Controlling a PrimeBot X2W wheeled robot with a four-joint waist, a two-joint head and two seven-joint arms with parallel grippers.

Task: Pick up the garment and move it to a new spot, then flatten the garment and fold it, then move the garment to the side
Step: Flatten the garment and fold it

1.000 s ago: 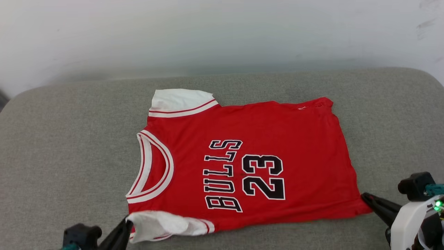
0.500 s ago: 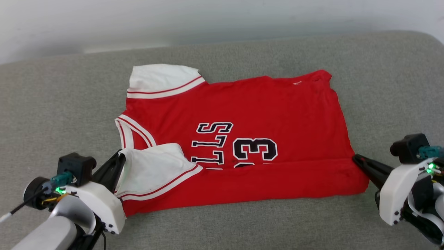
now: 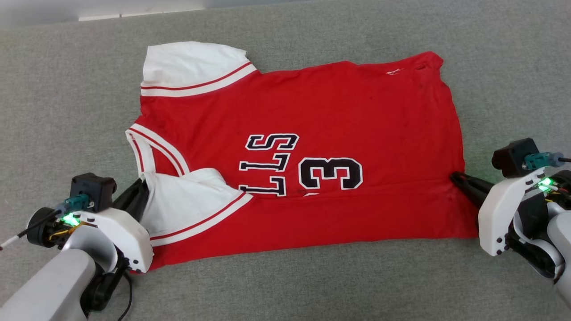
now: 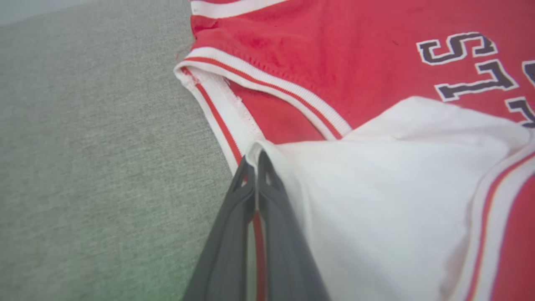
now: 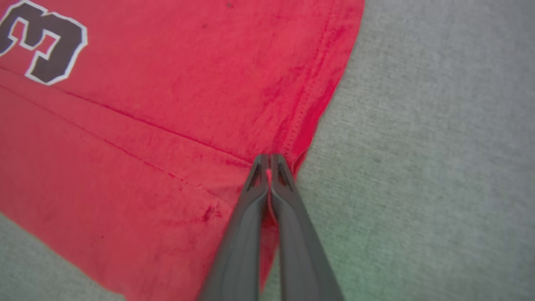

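While the red jersey T-shirt with white sleeves (image 3: 357, 107) lies half folded, the left fingers (image 3: 134, 198) pinch its sleeve (image 3: 187, 203) and the right fingers (image 3: 468, 185) pinch its hem (image 3: 457, 142).

Inventory: one garment, two grippers, one surface.
One red jersey T-shirt (image 3: 339, 102) of thin fabric, bearing two white sleeves with striped trim (far sleeve (image 3: 189, 64), near sleeve (image 3: 187, 205)), three black white-outlined letters (image 3: 267, 165) and one whole numeral (image 3: 331, 173). Two dark two-fingered grippers: left gripper (image 3: 142, 183), right gripper (image 3: 454, 176). Two green lights (image 3: 69, 219). One grey woven surface (image 3: 67, 111).
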